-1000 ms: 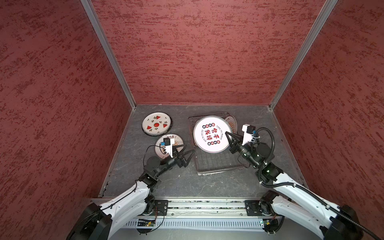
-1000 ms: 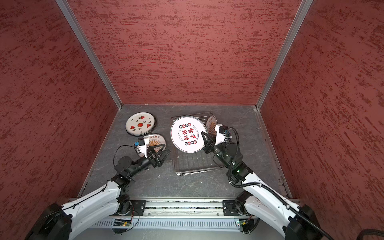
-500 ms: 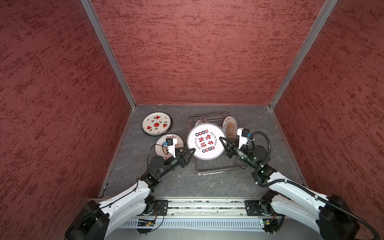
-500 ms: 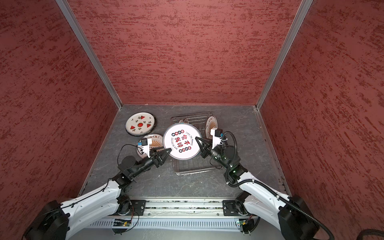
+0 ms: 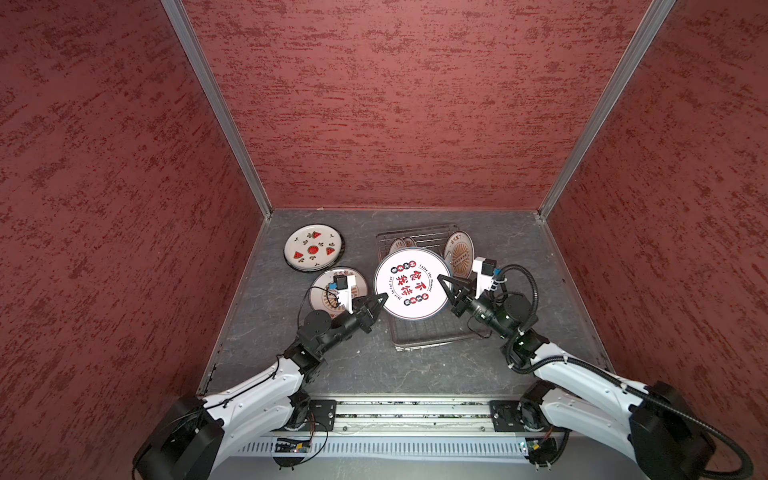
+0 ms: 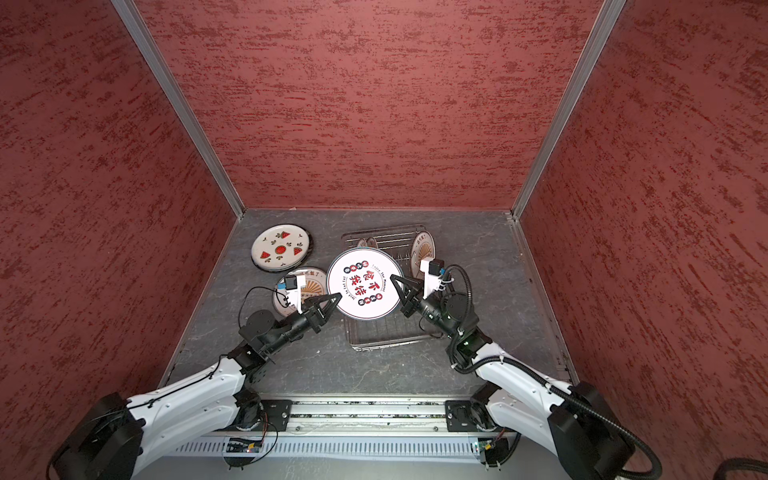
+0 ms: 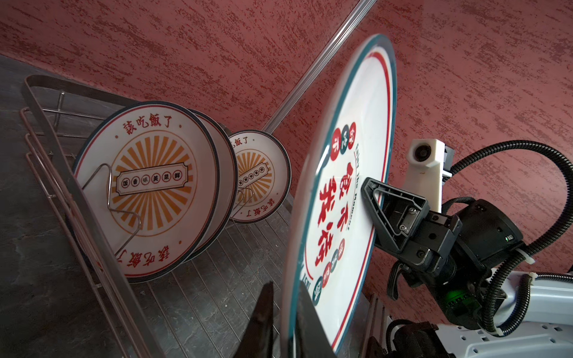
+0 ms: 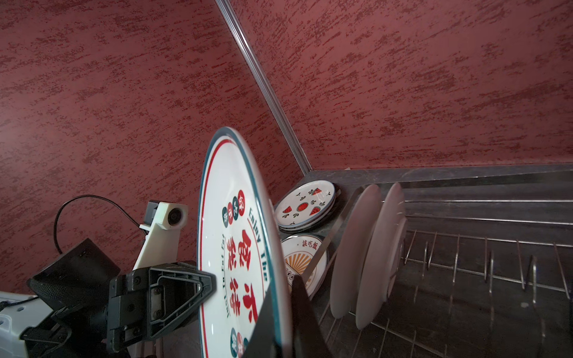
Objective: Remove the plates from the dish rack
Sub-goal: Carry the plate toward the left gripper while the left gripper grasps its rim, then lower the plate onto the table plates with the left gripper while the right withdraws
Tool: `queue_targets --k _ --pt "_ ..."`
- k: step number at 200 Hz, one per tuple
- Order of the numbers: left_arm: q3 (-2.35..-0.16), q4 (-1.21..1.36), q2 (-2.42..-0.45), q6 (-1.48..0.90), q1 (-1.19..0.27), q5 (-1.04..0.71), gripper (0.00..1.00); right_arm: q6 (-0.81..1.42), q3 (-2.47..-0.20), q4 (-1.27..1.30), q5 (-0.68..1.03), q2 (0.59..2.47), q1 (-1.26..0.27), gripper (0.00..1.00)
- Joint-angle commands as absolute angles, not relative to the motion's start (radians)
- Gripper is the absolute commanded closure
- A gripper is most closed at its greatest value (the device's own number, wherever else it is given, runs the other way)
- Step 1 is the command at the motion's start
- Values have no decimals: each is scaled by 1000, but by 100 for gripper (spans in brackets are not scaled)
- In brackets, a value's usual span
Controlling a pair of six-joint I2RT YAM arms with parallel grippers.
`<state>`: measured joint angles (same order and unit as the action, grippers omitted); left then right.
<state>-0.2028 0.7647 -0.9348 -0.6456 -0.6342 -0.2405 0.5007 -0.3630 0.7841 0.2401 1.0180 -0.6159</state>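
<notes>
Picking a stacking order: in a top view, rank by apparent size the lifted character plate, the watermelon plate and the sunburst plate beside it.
1. character plate, though lifted nearer the camera.
2-3. watermelon plate and sunburst plate look about alike; a wrist camera covers part of the latter.

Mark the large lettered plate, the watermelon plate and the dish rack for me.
large lettered plate (image 5: 411,284): in a top view, middle of its face.
watermelon plate (image 5: 313,249): in a top view, its centre.
dish rack (image 5: 424,332): in a top view, bare wire floor near its front.
</notes>
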Motion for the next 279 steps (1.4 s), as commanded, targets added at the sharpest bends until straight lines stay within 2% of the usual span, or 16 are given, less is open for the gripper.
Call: queue_targets --k 1,19,37,73,84,135,141,148,156,161,163,167,233,279 --pt "-231 824 -954 -651 -635 -274 80 505 -378 901 247 1020 -614 100" --pt "-227 844 -962 -660 -634 -278 81 504 -379 894 244 1020 -614 100" --pt "-230 840 -962 -664 -634 -272 90 501 -376 889 233 1013 -614 100" --pt "-245 804 -957 -670 -634 -272 100 500 -379 881 232 1014 -614 100" --pt "-247 806 -959 -676 -634 -268 100 502 -380 883 237 1018 -614 100" --pt "-230 827 -946 -709 -606 -256 100 495 -385 888 247 1031 -614 83" --pt "-223 836 -941 -715 -598 -254 100 494 -385 884 247 1031 -614 77" --pt "-217 844 -937 -722 -589 -252 100 491 -387 878 251 1030 -614 64" --pt "-209 850 -930 -730 -580 -248 100 488 -387 870 255 1028 -614 33" --pt "-203 854 -928 -736 -577 -243 100 488 -388 861 251 1027 -614 19" --pt "-203 855 -927 -738 -576 -240 100 491 -388 856 248 1026 -614 7" --pt "-200 857 -927 -740 -575 -236 100 493 -390 846 238 1025 -614 1" --pt "-204 853 -948 -764 -548 -207 100 452 -366 842 201 1014 -614 1" --pt "-141 862 -901 -843 -488 -144 100 426 -368 860 271 1037 -614 1"
